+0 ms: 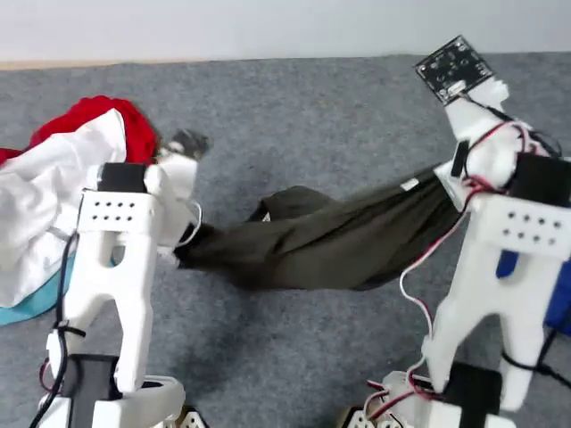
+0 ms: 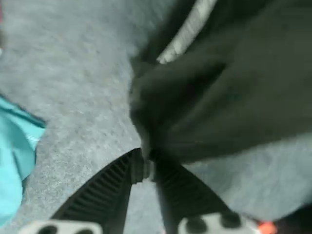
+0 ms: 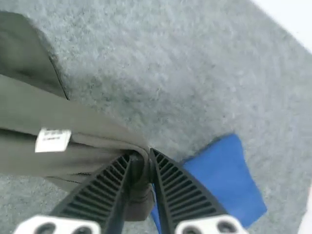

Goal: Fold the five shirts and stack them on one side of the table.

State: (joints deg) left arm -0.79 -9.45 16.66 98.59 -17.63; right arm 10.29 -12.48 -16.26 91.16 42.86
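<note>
High view, left edge: red shirt [image 1: 89, 111], white shirt [image 1: 36, 205] and teal shirt [image 1: 36, 308] are all cut off by the frame. White overlies much of red and teal. Left arm [image 1: 116, 259] masks part of the white shirt and the left end of the dark shirt [image 1: 312, 245]. Right arm [image 1: 504, 259] masks its right end and most of the blue shirt [image 1: 562, 303]. Left wrist view: dark shirt blurred, folds indistinct. Right wrist view: label [image 3: 52, 140] print too small to read.

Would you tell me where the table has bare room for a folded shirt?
Bare table lies beyond the dark shirt, and nearer, between the left arm and right arm. Crowded: shirt pile at left, blue shirt at right.
</note>
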